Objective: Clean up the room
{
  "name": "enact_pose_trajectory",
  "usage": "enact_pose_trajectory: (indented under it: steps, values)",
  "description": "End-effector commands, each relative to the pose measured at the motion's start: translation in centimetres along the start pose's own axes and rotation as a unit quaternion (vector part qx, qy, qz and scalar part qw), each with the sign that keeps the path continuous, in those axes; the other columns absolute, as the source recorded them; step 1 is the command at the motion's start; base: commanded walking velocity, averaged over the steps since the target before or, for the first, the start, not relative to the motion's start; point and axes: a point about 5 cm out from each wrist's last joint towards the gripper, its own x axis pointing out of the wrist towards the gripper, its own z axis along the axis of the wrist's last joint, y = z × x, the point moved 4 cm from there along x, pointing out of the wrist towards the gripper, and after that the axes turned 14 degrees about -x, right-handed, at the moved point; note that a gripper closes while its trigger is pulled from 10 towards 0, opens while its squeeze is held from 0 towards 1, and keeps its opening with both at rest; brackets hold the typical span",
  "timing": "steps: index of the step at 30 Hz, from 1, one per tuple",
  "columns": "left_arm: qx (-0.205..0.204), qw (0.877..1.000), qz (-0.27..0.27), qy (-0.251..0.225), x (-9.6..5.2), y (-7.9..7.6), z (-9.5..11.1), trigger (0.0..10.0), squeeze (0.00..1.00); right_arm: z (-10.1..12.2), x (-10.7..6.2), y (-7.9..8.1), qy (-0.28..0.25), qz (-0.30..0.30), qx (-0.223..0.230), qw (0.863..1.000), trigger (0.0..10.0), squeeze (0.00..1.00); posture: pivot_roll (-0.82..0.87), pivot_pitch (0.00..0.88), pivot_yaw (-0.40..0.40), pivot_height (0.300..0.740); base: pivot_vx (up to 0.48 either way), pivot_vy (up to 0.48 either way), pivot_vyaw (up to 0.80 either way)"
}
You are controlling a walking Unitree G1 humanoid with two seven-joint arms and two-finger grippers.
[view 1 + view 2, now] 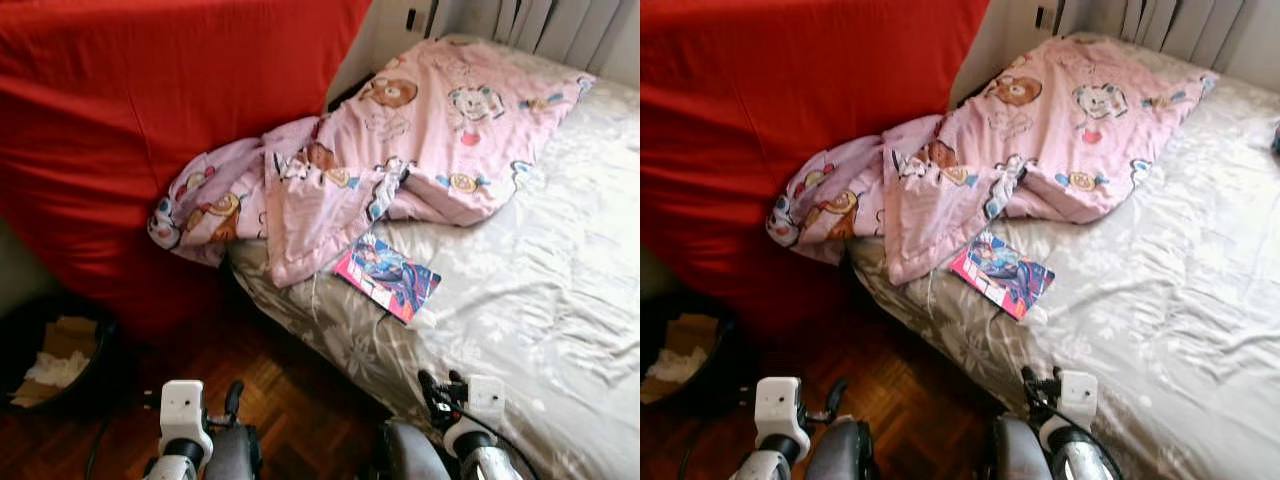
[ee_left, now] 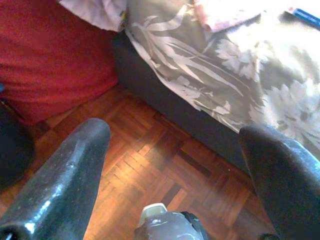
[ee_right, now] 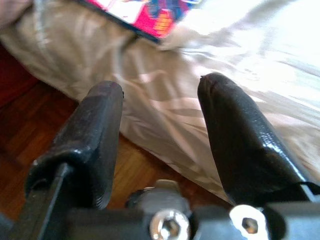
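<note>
I stand at the bed (image 1: 560, 300), facing its near corner. Both tools are low and empty: my left tool (image 2: 172, 150) hangs over the parquet floor (image 2: 150, 165) with its fingers spread wide; my right tool (image 3: 160, 125) sits just above the bed's near edge, fingers parted and holding nothing.

Items to tidy: 1 pink cartoon blanket (image 1: 400, 140), crumpled across the head end of the bed and spilling over the side edge against the red cover (image 1: 150, 110); 1 magazine (image 1: 387, 277), flat near that same edge, just beside the blanket's hem.

Risks, in my judgement: the sheet looks slick, so a careless push could slide the magazine off onto the floor. Pulling the blanket first may drag the magazine with it. A pinch could also catch sheet along with paper.

The head views show a dark bin (image 1: 55, 355) holding paper scraps on the floor. The left wrist view shows the bed's dark base (image 2: 165, 120). The right wrist view shows the magazine's corner ahead of my fingers.
</note>
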Motion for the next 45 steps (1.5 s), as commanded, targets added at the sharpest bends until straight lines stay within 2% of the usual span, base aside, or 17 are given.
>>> enact_pose_trajectory:
  steps: [1,4,14,17,20,22,23,28,29,31,37,38,39,45]
  values:
    - [-0.002,1.000,0.007,0.015,-0.6,0.5,-0.7,10.0,0.00,-0.3,-0.1,0.7,0.003,0.014,-0.001,1.000,10.0,0.00,-0.08,0.191,-0.026,0.627,0.352,0.000,0.80]
    - [-0.001,1.000,0.006,0.016,-0.6,0.5,-0.8,10.0,0.00,-0.3,-0.1,0.7,0.002,0.012,0.006,1.000,10.0,0.00,-0.08,0.191,-0.026,0.627,0.352,0.000,0.80]
    - [-0.001,1.000,-0.001,0.019,-0.7,0.1,-0.9,10.0,0.00,-0.6,0.0,-0.2,0.011,-0.026,0.029,0.999,10.0,0.00,-0.08,0.201,-0.024,0.627,0.356,0.000,0.00]
    - [-0.001,1.000,-0.001,0.018,-0.7,0.1,-0.9,10.0,0.00,-0.5,0.2,-1.1,0.016,-0.054,0.041,0.998,10.0,0.00,-0.08,0.204,-0.024,0.627,0.000,0.000,0.00]
    - [-0.002,1.000,-0.002,0.016,-0.8,0.0,-0.8,10.0,0.00,-0.3,0.2,-3.7,0.021,-0.136,0.057,0.989,10.0,0.00,-0.07,0.209,-0.025,0.627,0.000,0.000,0.00]
    - [-0.001,1.000,0.000,0.016,-0.9,0.1,-0.8,10.0,0.00,-0.2,-0.1,-5.6,0.021,-0.192,0.079,0.978,10.0,0.00,-0.07,0.210,-0.025,0.627,0.000,0.000,0.00]
    - [-0.001,1.000,0.000,0.016,-1.0,0.2,-0.8,10.0,0.00,-0.2,-0.2,-6.1,0.023,-0.205,0.081,0.975,10.0,0.00,-0.07,0.214,-0.024,0.627,0.000,0.000,0.00]
    - [0.002,1.000,-0.001,0.020,-1.3,0.2,-1.0,10.0,0.00,-0.1,-0.2,-7.0,0.028,-0.220,0.090,0.971,10.0,0.00,-0.07,0.218,-0.021,0.627,0.000,0.000,0.00]
    - [0.004,1.000,-0.002,0.021,-1.4,0.2,-1.0,10.0,0.00,0.0,0.1,-6.9,0.030,-0.215,0.095,0.972,10.0,0.27,-0.06,0.229,-0.020,0.627,0.000,0.000,0.00]
    - [0.005,1.000,-0.002,0.021,-1.6,0.2,-1.0,10.0,0.00,0.3,0.4,-6.8,0.026,-0.211,0.112,0.971,10.0,1.00,-0.06,0.235,-0.020,0.627,0.000,0.000,0.00]
    - [0.008,1.000,-0.003,0.027,-2.0,0.3,-1.2,10.0,0.00,-0.2,1.2,-6.3,0.063,-0.199,0.144,0.967,10.0,1.00,-0.04,0.248,-0.017,0.627,0.000,0.000,0.00]
    - [0.013,0.999,-0.005,0.032,-2.3,0.3,-1.4,10.0,0.00,-0.6,1.5,-5.6,0.078,-0.176,0.136,0.972,10.0,0.22,-0.02,0.261,-0.015,0.627,0.000,0.000,0.00]
    - [0.014,0.999,-0.006,0.034,-2.5,0.3,-1.5,10.0,0.00,-0.7,1.5,-5.4,0.085,-0.169,0.126,0.974,10.0,0.02,-0.02,0.261,-0.014,0.627,0.000,0.000,0.00]
    - [0.014,0.999,-0.004,0.034,-3.1,0.5,-1.5,10.0,0.00,-1.0,1.5,-5.7,0.098,-0.182,0.143,0.968,10.0,0.00,-0.01,0.271,-0.013,0.627,0.000,0.000,0.00]
